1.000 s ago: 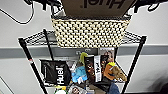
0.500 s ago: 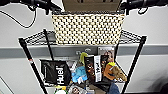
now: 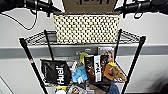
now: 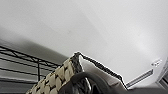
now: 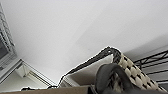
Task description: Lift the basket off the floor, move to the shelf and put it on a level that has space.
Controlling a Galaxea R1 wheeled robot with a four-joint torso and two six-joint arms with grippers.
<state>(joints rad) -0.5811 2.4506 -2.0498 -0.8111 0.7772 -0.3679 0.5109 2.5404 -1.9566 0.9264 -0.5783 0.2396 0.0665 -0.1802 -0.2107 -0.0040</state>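
Note:
The cream woven basket [image 3: 86, 28] with its dark rim stands at the shelf's [image 3: 135, 60] uppermost level [image 3: 37, 38]. Its bottom is at the height of the wire grid, and I cannot tell whether it rests there. My left gripper [image 3: 53, 11] holds the basket's left end and my right gripper [image 3: 119, 10] its right end. The left wrist view looks along the basket [image 4: 60, 75] past its dark end handle [image 4: 85, 80]. The right wrist view has the other end of the basket [image 5: 130, 67] and its handle [image 5: 110, 75]. The floor is hidden.
A brown cardboard box [image 3: 88, 5] stands in the basket, sticking out above its rim. The tier below is crowded: a black Huel bag [image 3: 56, 72], a blue toy [image 3: 80, 73], packets [image 3: 93, 68], an orange toy [image 3: 113, 71]. A white wall with a grey band stands behind the rack.
The basket has gone back a little, away from me, and both arms have come further into view. The rack and its goods have stayed where they were.

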